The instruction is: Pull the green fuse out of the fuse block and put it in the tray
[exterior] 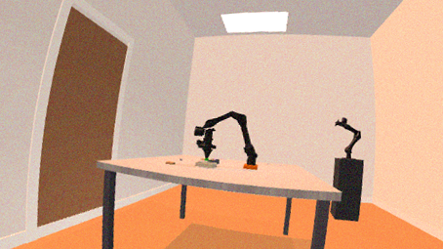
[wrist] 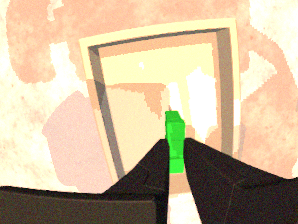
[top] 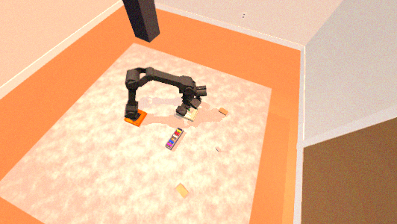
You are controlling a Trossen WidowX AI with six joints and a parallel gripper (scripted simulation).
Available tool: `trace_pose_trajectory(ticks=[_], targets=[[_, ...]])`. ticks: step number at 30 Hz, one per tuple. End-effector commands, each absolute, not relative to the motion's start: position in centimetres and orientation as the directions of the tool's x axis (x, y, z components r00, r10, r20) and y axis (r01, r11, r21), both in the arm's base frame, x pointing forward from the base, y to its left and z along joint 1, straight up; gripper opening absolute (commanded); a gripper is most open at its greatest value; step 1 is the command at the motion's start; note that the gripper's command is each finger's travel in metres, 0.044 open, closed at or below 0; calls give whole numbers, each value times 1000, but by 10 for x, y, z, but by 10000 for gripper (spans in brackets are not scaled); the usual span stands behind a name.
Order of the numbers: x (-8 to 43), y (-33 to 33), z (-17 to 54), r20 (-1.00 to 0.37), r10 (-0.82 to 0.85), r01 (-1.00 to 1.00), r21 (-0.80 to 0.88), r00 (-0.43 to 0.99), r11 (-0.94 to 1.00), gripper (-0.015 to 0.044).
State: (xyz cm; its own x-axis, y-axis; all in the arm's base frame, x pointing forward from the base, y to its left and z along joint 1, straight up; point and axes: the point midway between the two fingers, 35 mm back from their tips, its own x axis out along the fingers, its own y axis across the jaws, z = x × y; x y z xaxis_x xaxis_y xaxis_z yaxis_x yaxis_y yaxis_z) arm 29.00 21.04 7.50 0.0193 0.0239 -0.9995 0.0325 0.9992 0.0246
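On the mottled table (top: 93, 168), reading the top view from left to right, the orange arm base (top: 134, 118) sits at the left, and the dark arm (top: 160, 76) arches rightward from it and bends down. Next comes the gripper (wrist: 174, 151), which points down over the tray (top: 192, 115); its 2 fingers are clamped on the green fuse (wrist: 174, 141). The wrist view shows the fuse upright between the fingertips, directly above the tray (wrist: 226, 83) interior and not resting on its floor. The tray is a shallow rectangular box with a pale bottom and darker walls. Below and slightly left of the tray in the top view, well apart from the gripper, lies the fuse block (top: 174, 138), a narrow grey strip holding the remaining coloured fuses. Farther right, a small tan block (top: 223, 110) lies near the tray, and another tan block (top: 182, 190) lies toward the near table edge. From the exterior view, the gripper (exterior: 207, 154) hangs just above the table surface.
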Motion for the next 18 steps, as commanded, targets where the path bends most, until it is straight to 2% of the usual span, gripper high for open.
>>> trace_pose_trajectory(ticks=[1,12,13,18], targets=[[290,210,75,-1000,24,33,25,19,999,26],[290,210,75,-1000,24,33,25,19,999,315],[290,210,77,-1000,24,33,24,19,999,330],[289,209,112,-1000,20,37,21,22,999,330]])
